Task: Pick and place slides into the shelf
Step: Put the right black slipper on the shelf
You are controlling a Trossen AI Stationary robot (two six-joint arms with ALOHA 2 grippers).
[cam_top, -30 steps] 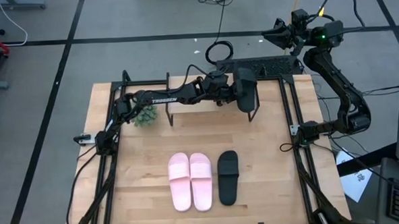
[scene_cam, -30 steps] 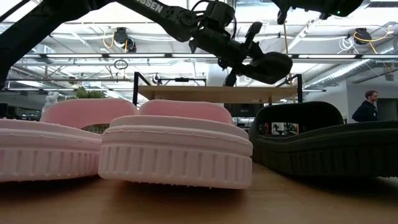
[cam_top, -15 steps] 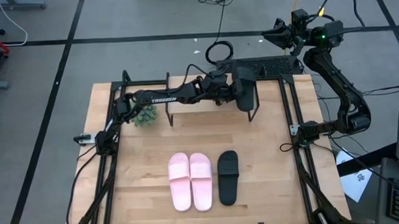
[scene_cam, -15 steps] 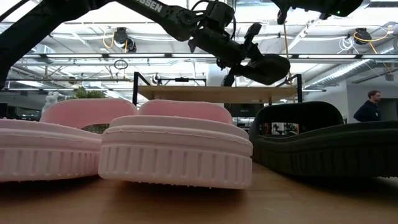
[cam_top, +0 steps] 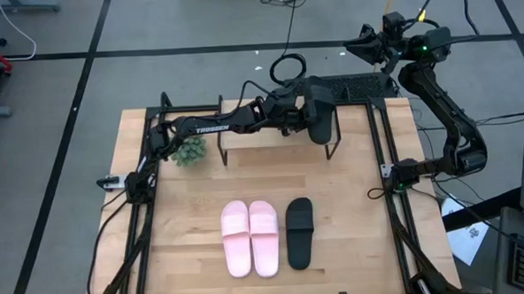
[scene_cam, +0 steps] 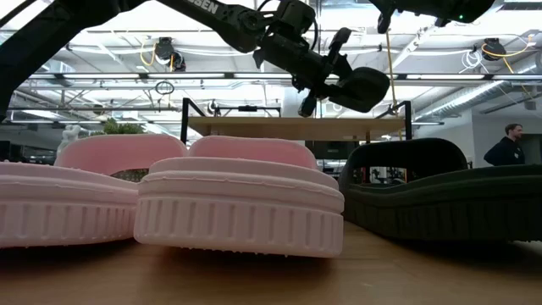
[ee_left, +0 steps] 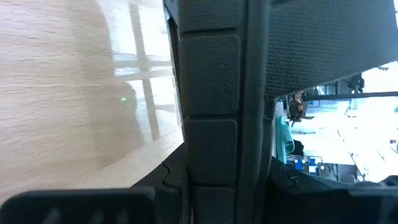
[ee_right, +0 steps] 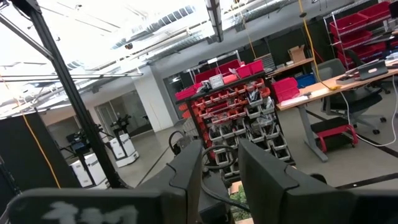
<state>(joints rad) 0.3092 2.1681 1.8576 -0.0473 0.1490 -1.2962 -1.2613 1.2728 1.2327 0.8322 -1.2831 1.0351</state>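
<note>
A light pink pair of slides and one black slide lie sole-down on the near half of the table. The second black slide hangs above the right end of the shelf, clear of its plank top, with my left gripper shut on it. That arm reaches in from the table's left. My right gripper is raised beyond the far right corner. Its fingers stand a little apart with nothing between them. My left gripper holds the black slide by its left long side, coming level from the table's left, across the slide. One finger shows above it and one below. The slide fills the wrist view, hiding the contact. It hangs roughly level, lifted clear.
A small green plant stands left of the shelf. Black frame rails run along the table's left and right sides. A person stands in the room far behind. Bare tabletop lies between the shelf and the slides on the table.
My left gripper has carried the black slide slightly toward the table's far edge and a little up, still shut on it and still above the shelf's right end.
</note>
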